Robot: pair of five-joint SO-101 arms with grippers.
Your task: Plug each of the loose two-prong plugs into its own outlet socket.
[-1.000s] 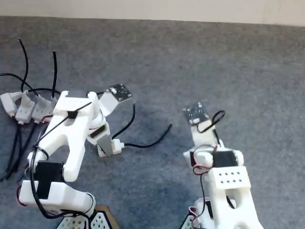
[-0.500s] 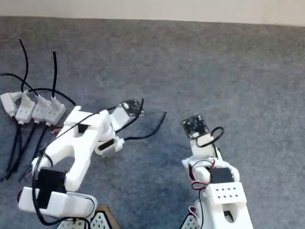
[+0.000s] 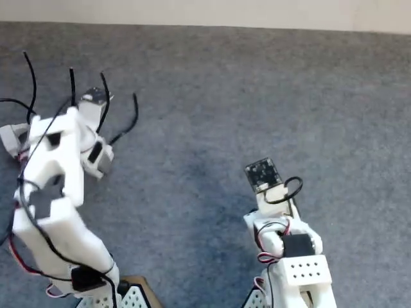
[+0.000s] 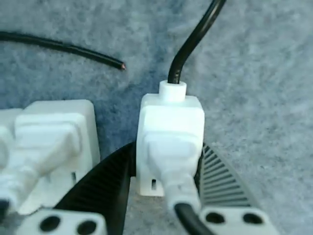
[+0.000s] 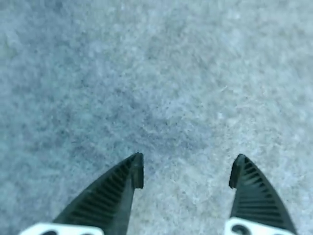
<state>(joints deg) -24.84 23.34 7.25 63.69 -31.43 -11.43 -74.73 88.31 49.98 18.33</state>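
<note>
Grey-carpeted bench (image 3: 212,96) stretches across the high view, and the left arm (image 3: 54,160) lies over most of what matters. The sockets (image 3: 9,136) are nearly all covered, with one white corner peeping out at the bench's left edge. Five black cables (image 3: 103,96) stick out past the arm. In the left wrist view the prongs of the plug (image 4: 170,132) are hidden, as it is seated in a socket. A dark lead at its near end is cut off at the view's edge.

Since a second ago the left arm has swung from mid-bench to the far left, taking the plug and its cable (image 4: 195,39) along. The four sockets, then in plain sight, now sit beneath it. The right gripper (image 3: 289,250) has stayed over the same spot.

The left arm stretches up and leftward from the near-left corner. Its left pincer (image 4: 166,147) is clamped on a white socket with the plug in it, with a black finger (image 4: 105,181) on each flank. The plug stands just beside a neighbouring socket (image 4: 58,132), a thin strip of bench between them. A bare cable end (image 4: 120,65) lies beyond. The right arm is folded low at the near right. Its right pincer (image 5: 188,159) hovers over bare bench with its fingers wide apart.
</note>
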